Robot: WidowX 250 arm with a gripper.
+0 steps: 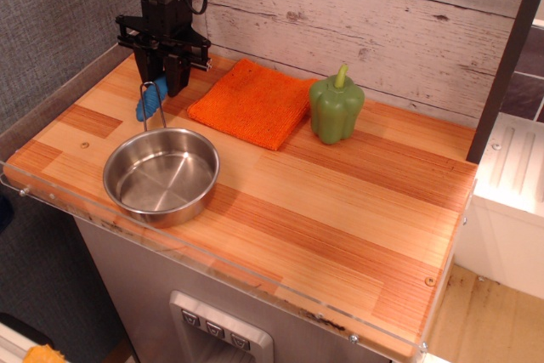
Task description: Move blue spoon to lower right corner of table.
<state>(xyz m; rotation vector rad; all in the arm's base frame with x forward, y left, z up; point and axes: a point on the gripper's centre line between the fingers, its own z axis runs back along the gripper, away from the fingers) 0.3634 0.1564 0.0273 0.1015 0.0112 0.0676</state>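
Note:
The blue spoon (pixel 150 101) shows only as a bright-blue handle hanging below my gripper (pixel 161 84) at the back left of the table (pixel 340 210). Its metal bowl is hidden. The gripper's black fingers are closed together on the upper part of the handle and hold it slightly above the wood. The spoon's lower end hangs just behind the steel pan's thin wire handle (pixel 154 108). The lower right corner of the table (pixel 408 320) lies far from the gripper.
A steel pan (pixel 161 178) sits near the front left edge. An orange cloth (pixel 252 101) lies to the right of the gripper. A green pepper (pixel 336 108) stands at the back middle. A plank wall runs behind, and a clear acrylic rim (pixel 255 282) lines the front edge.

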